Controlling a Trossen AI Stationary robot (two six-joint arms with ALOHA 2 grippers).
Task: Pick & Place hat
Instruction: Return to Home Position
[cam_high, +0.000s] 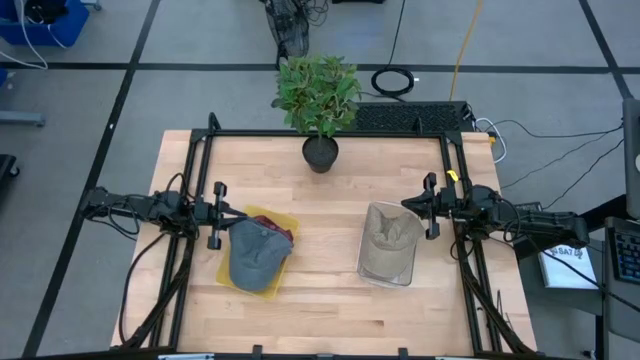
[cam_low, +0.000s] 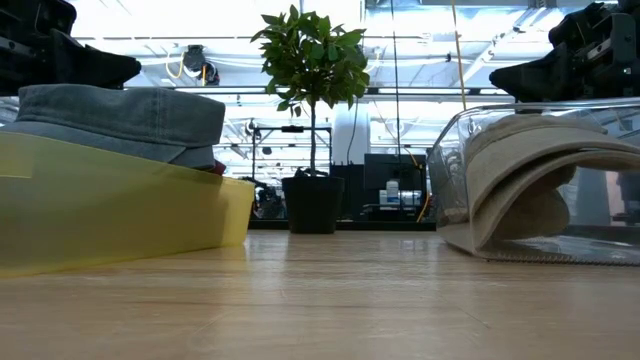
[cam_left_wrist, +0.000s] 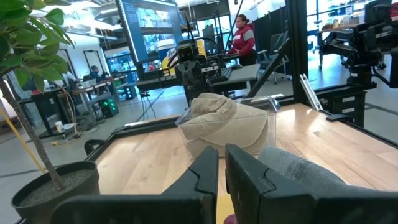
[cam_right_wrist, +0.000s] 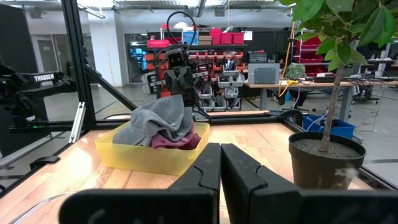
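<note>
Left tool (cam_high: 226, 213) and right tool (cam_high: 413, 206) sit closed, empty; gray cap (cam_high: 255, 255) lies front-to-back in yellow bin (cam_high: 224, 270).

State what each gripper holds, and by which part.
Nothing is held: the left gripper and the right gripper are both shut, with nothing between their fingers.

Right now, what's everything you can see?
table: one, light wood, under everything.
yellow bin: one, yellow, table's left side.
gray cap: at least one, gray, atop the yellow bin's pile.
red cap: one, dark red, under the gray.
clear bin: one, see-through, table's right side.
tan cap: at least one, beige, inside clear bin.
plant: one, green, black pot, table's back middle.
person: one, red top, room beyond.
left gripper: one, dark, shut, beside yellow bin.
right gripper: one, dark, shut, beside clear bin.
</note>
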